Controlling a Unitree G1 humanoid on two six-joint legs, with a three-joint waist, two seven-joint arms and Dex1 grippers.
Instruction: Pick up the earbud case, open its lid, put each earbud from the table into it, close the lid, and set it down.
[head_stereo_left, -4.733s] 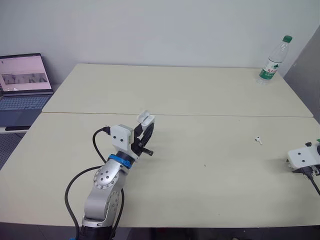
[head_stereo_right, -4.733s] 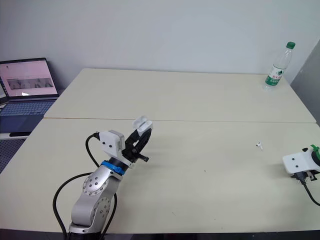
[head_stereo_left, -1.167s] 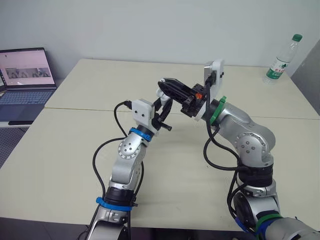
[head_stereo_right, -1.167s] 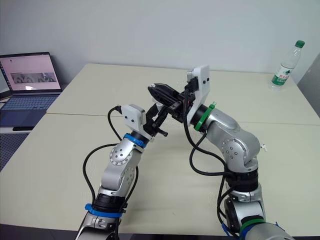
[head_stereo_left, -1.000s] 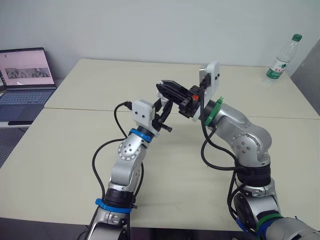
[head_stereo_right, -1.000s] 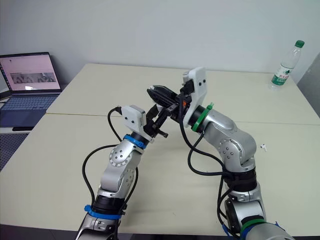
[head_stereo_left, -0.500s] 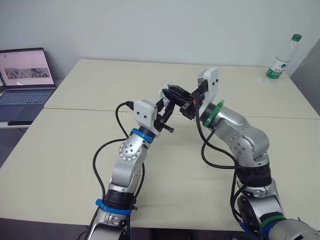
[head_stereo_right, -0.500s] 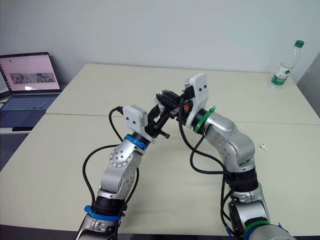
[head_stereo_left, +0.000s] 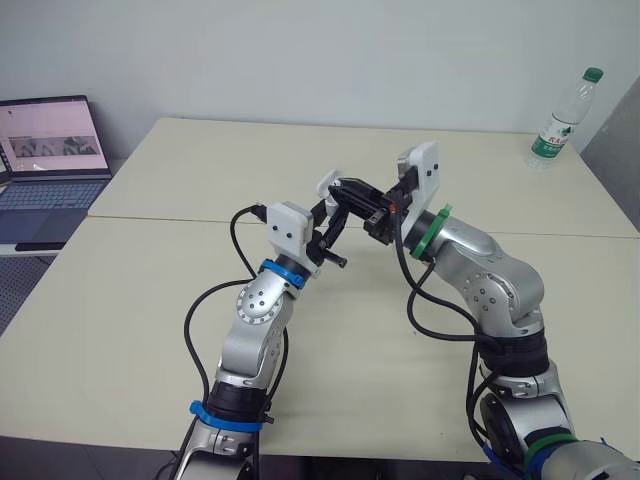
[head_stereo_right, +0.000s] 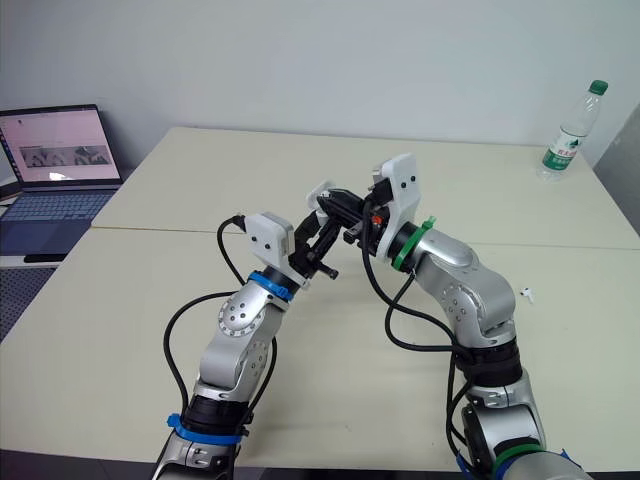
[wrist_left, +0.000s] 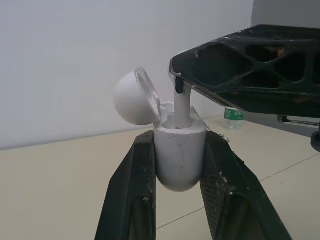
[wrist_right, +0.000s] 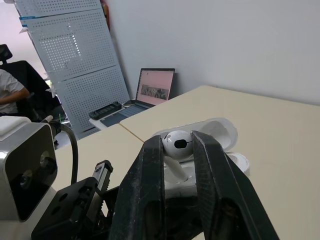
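Earbud (wrist_left: 181, 107) going stem-first into the earbud case (wrist_left: 179, 165), both raised above the bench (head_stereo_left: 180, 170)

Left claw (wrist_left: 178, 136) is clamping the earbud case upright by its sides, lid (wrist_left: 131, 97) tipped back, so the sockets are facing up. Right claw (wrist_right: 176, 141) is pinching the earbud by its head and pointing the stem down into one socket (only partly seated, by my reading). Second earbud (head_stereo_right: 523, 293) is lying on the bench, well off to the robot's right, waiting its turn.
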